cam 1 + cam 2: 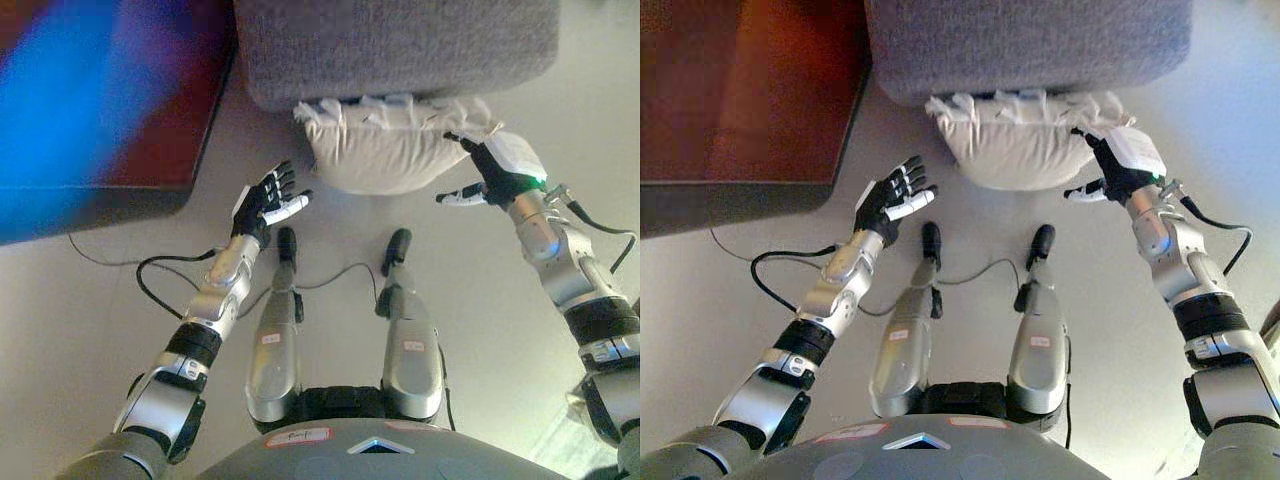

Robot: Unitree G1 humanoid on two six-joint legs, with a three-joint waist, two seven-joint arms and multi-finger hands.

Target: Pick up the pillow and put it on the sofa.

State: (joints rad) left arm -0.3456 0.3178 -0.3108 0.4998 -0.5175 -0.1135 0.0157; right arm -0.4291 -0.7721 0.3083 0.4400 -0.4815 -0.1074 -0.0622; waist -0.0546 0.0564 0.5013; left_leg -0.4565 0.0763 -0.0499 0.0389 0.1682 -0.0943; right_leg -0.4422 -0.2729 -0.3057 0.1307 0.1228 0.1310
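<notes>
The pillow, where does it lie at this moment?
The pillow lies on the floor at the top centre of both views, against the base of the grey sofa, with the right hand at its right edge.

One pillow (392, 150), one sofa (400, 45), one dark-red table (740, 95), two hands.

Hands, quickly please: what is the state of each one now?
Left hand: open, holding nothing, apart from the pillow.
Right hand: open, at the pillow's right end, not gripping it.
</notes>
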